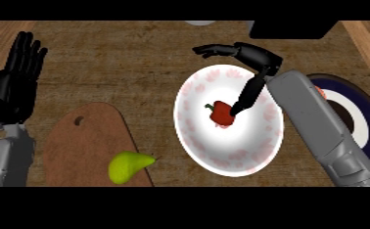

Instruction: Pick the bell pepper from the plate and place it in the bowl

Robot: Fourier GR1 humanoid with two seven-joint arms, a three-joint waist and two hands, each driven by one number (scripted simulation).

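A red bell pepper (223, 115) lies in the middle of a white bowl (189, 125) with a pink pattern, at the centre of the counter. My right hand (256, 57) hovers over the bowl's far rim, open. Its fingers stretch to the left and its thumb points down, the tip touching the pepper's right side. A dark blue-rimmed plate (358, 105) sits at the right edge, mostly hidden behind my right forearm. My left hand (18, 81) rests open at the far left, fingers up.
A wooden cutting board (80, 149) lies at the lower left with a yellow-green fruit (128, 167) on its right edge. A black object (292, 29) and a pale round thing (198, 23) stand at the counter's far edge.
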